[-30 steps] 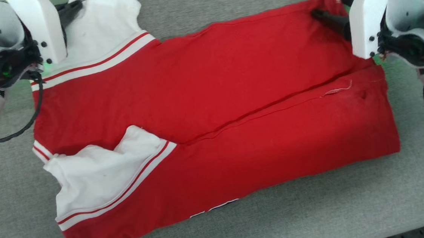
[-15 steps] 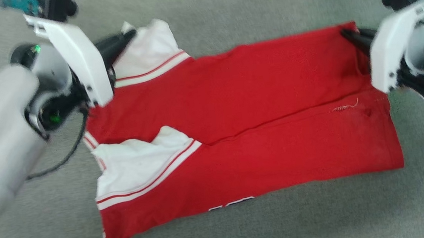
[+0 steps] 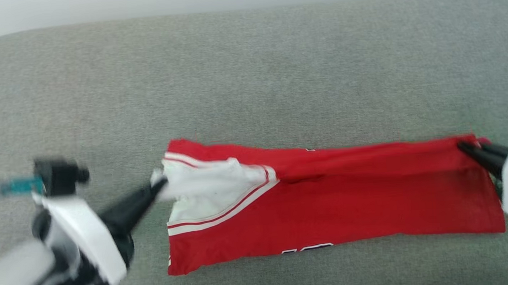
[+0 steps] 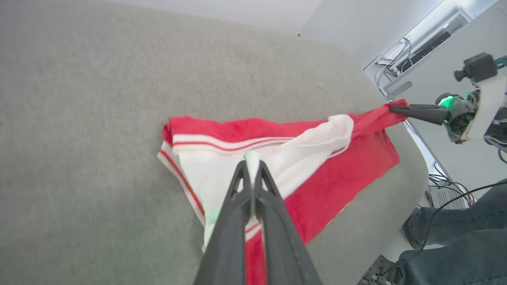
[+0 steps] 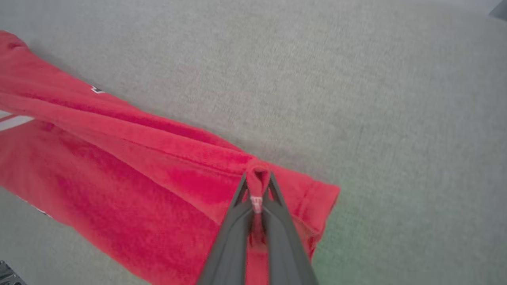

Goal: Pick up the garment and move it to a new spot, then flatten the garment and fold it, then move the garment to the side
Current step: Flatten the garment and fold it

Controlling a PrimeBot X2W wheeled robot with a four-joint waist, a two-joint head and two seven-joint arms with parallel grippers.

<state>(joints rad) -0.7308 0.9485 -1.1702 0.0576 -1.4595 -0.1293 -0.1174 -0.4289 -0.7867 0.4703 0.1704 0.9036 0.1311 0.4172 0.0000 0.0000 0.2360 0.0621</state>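
The red jersey-style garment with white sleeves [image 3: 354, 207] is lying lengthwise, left to right, on the near half of the grey fabric-covered table [image 3: 248, 70]. The left gripper [image 3: 160, 186] is sitting at its left end and the right gripper [image 3: 463, 146] at its far right corner, both with jaws pinching the cloth.

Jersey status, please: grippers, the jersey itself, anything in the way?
Both shut: left gripper on white sleeve, right gripper on red hem corner. The jersey stretched between them, folded. A person's legs beside table.
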